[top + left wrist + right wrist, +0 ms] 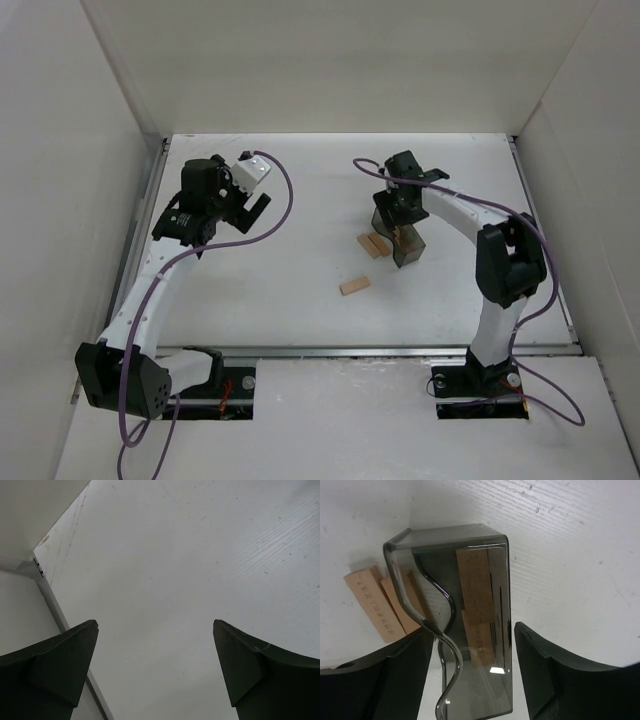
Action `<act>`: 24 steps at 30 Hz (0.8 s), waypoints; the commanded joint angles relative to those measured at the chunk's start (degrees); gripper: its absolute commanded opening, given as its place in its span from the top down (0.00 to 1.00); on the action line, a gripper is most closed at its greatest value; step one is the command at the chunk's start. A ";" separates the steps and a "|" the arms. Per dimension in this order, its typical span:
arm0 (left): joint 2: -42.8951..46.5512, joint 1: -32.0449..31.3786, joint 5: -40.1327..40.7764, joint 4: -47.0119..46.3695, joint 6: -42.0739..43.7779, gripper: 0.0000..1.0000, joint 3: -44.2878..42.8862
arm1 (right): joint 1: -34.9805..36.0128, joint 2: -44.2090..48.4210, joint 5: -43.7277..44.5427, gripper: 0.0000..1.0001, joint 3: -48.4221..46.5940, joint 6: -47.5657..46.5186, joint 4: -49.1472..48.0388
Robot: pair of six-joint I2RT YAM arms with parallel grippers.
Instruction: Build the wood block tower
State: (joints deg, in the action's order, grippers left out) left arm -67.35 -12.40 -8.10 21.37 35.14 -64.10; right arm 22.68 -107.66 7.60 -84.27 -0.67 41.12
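The left end effector (155, 625) was held wide. The right end effector (472, 628) was set astride a grey bin (495, 545) containing planks (475, 590); a grip could not be confirmed. Two planks (373, 245) were laid beside it, a third plank (354, 286) apart.

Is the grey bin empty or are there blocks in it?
Not empty: wooden blocks show through the smoky wall of the bin.
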 commanded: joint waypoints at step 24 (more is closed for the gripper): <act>0.91 -0.25 0.36 -0.45 0.99 0.01 0.37 | 6.67 -4.89 45.09 0.88 -7.39 17.24 8.60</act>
State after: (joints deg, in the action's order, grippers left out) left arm -67.35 -12.40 -7.55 21.39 35.59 -64.10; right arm 27.03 -107.46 31.70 -86.50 8.32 44.23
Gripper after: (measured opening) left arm 0.990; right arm 0.539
